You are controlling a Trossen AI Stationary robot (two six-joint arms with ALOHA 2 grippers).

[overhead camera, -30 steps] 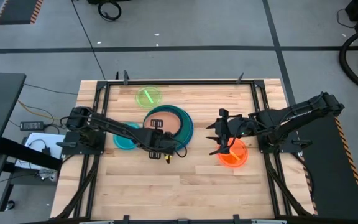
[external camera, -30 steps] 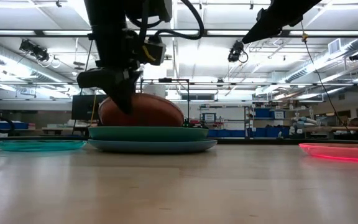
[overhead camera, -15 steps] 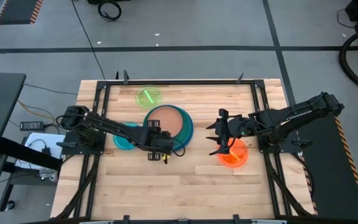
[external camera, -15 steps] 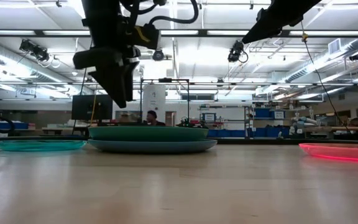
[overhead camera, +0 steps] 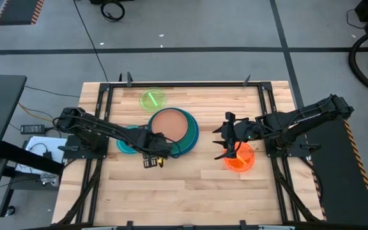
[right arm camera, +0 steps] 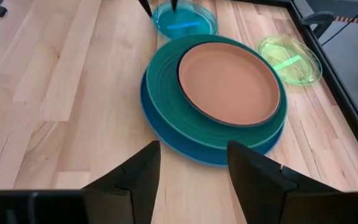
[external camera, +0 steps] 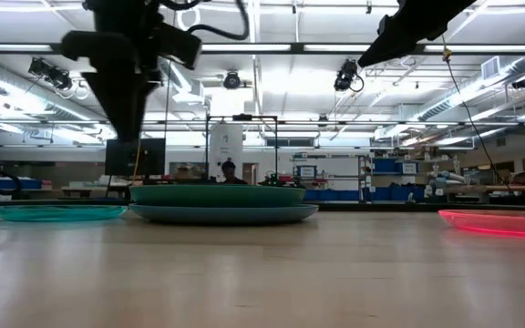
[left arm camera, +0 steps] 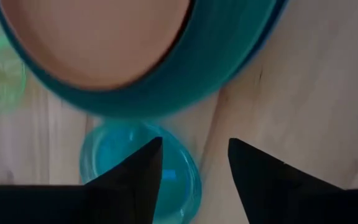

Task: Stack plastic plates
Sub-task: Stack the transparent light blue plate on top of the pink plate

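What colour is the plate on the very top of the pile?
Tan plate, best seen in the right wrist view.

Stack of plates [overhead camera: 173, 127]: only tan plate [right arm camera: 229, 81], teal plate [right arm camera: 166, 74] and blue plate [right arm camera: 166, 134] distinguishable; any further plate beneath hidden. Tan plate not visible in low view, sunk below teal rim. Orange plate [overhead camera: 239, 158] partly covered by right gripper [overhead camera: 223, 137] in high view; cut by frame edge in low view. Cyan plate [overhead camera: 128, 140] partly under left arm in high view. Lime plate [left arm camera: 2, 71] blurred and cut off in left wrist view. Left gripper [left arm camera: 194, 165] body and fingers shown; arm above cropped in low view.
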